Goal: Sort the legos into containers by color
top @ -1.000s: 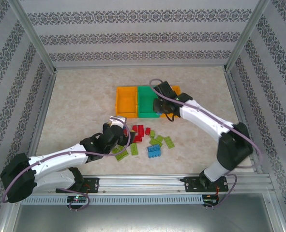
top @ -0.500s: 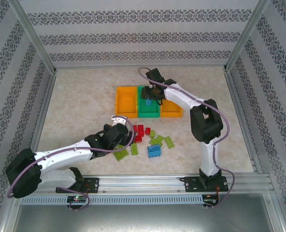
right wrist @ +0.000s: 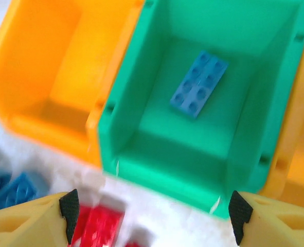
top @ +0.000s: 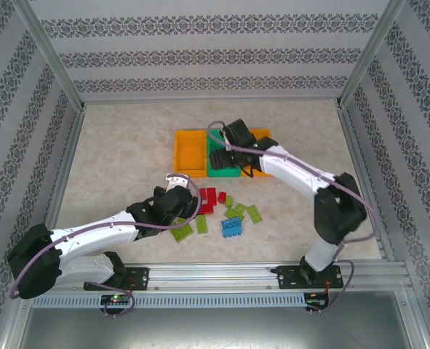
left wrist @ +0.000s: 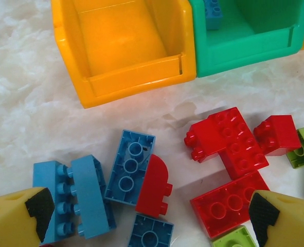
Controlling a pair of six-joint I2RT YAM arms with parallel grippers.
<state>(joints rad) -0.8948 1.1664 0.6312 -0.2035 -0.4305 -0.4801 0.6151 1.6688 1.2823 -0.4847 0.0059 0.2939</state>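
Observation:
Three containers stand in a row: an orange bin (top: pixel 189 154), a green bin (top: pixel 215 171) and a second orange bin (top: pixel 264 169), partly behind my right arm. One blue brick (right wrist: pixel 199 82) lies flat in the green bin (right wrist: pixel 110 139). My right gripper (right wrist: pixel 154 213) hangs open and empty above that bin's near rim. Loose legos lie on the table in front: red ones (left wrist: pixel 234 141), blue ones (left wrist: pixel 131 167), a red rounded one (left wrist: pixel 154 185) and lime ones (top: pixel 244 212). My left gripper (left wrist: pixel 149 211) is wide open above the blue and red bricks, holding nothing.
The left orange bin (left wrist: pixel 126 77) is empty. A blue brick stack (top: pixel 233 227) and lime bricks (top: pixel 182 231) lie nearer the arm bases. Metal frame posts and patterned walls ring the marble-patterned table (top: pixel 120 160).
My right gripper opened over the green bin, left the blue brick inside, and drew back toward the near rim. The left gripper shifted slightly over the pile.

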